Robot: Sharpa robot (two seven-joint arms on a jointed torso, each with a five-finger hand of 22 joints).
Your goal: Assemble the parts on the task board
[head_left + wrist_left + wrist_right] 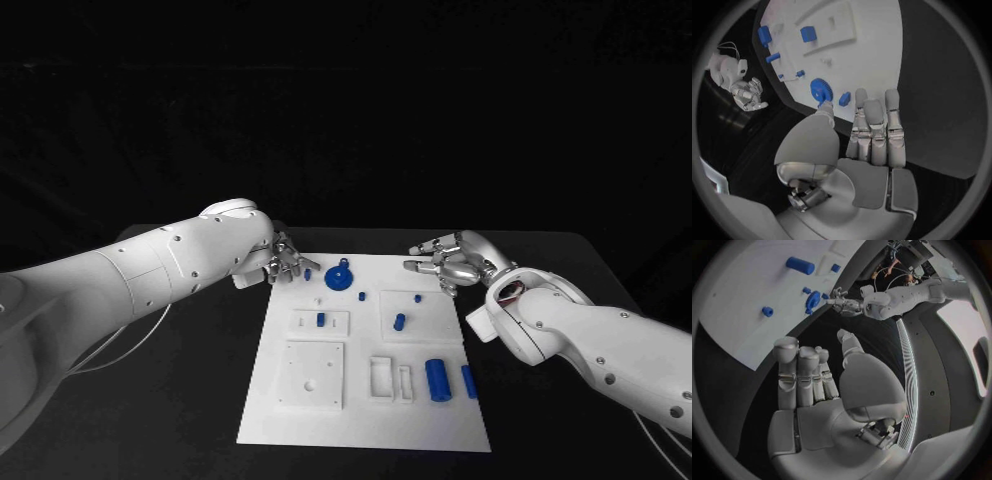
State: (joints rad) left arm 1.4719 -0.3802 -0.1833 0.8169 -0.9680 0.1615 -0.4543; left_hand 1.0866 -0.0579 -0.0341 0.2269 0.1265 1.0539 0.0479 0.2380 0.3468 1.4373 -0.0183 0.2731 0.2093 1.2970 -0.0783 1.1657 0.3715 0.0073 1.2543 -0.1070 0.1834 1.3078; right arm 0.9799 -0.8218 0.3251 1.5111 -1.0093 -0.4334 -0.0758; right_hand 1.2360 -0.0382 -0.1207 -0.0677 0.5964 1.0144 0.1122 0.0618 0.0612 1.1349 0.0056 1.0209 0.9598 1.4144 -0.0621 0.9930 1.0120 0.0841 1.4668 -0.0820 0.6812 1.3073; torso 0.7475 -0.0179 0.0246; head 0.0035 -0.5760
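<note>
Left robot hand (278,262) hovered open, fingers apart, at the task board's (366,413) far-left corner, beside the blue gear (339,277). Blue parts (438,381) lay across the board, mid-surface. Right robot hand (449,262) open, empty, off the far-right corner.

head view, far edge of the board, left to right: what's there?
Left hand → small blue peg → blue gear → right hand. Both hands hold nothing, fingers apart, and sit at the far corners of the board.
</note>
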